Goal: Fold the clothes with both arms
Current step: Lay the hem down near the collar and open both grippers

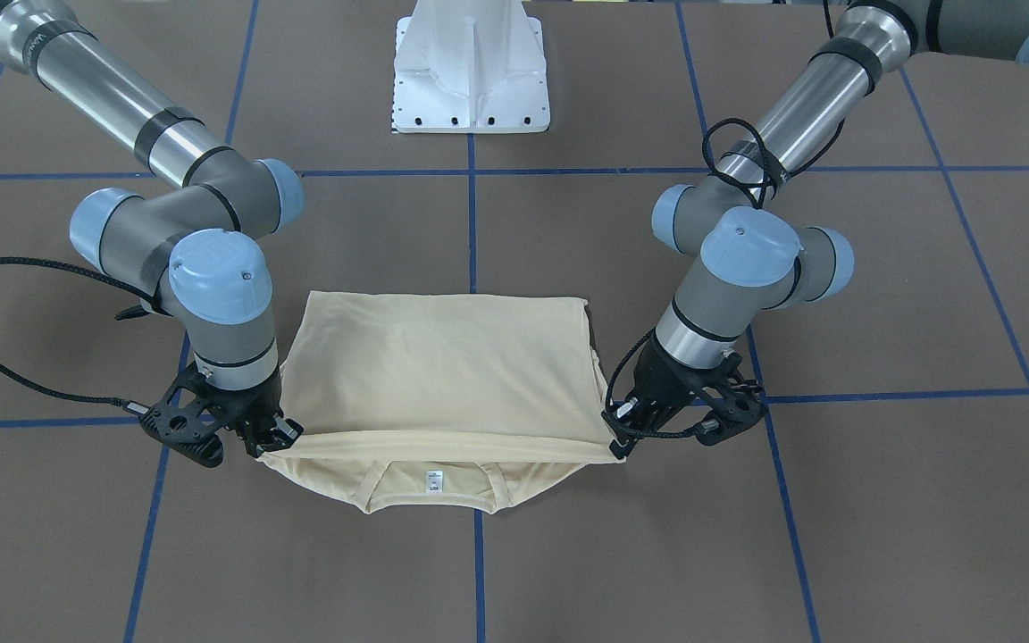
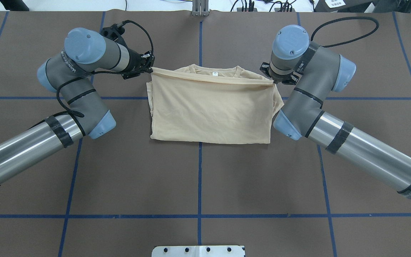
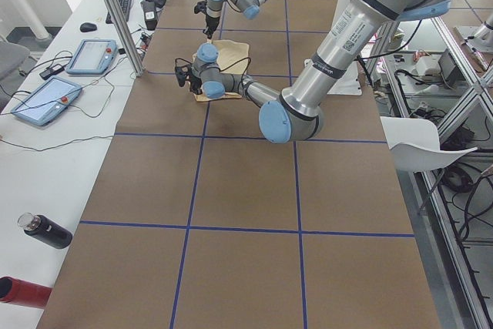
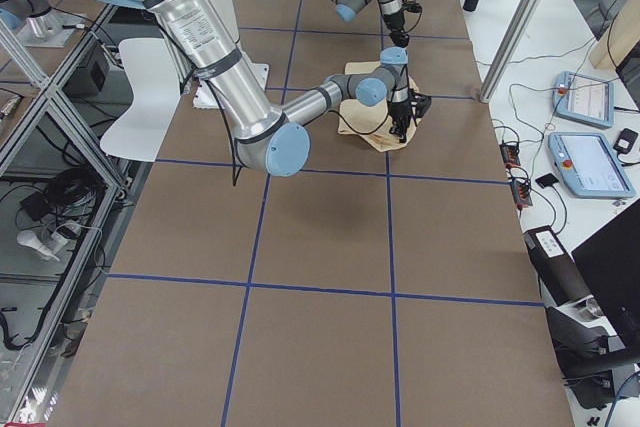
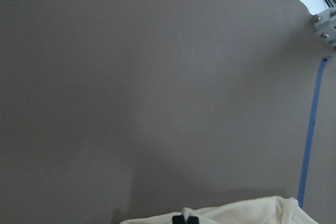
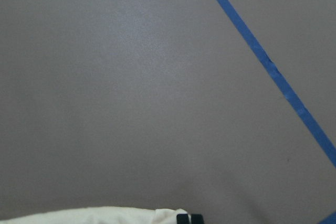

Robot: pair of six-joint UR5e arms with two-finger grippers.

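Note:
The pale cream shirt point(image 1: 443, 366) point(image 2: 211, 107) lies folded on the brown table, print hidden. Its collar with the white neck label point(image 1: 432, 480) point(image 2: 214, 74) shows at the far edge from the robot. A top layer is drawn over the body toward the collar. My left gripper point(image 1: 619, 439) point(image 2: 151, 68) is shut on one corner of that layer's edge. My right gripper point(image 1: 287, 435) point(image 2: 274, 81) is shut on the opposite corner. The edge runs taut between them, just short of the collar. Each wrist view shows only a strip of cream fabric point(image 5: 236, 211) point(image 6: 105, 216) at the bottom.
The white pedestal base point(image 1: 472, 71) point(image 2: 198, 251) stands at the robot's side of the table. Blue tape lines point(image 2: 199, 178) grid the brown surface. Beyond the far edge are tablets point(image 3: 46, 98) point(image 4: 590, 162) on a white bench and a dark bottle point(image 3: 46, 230).

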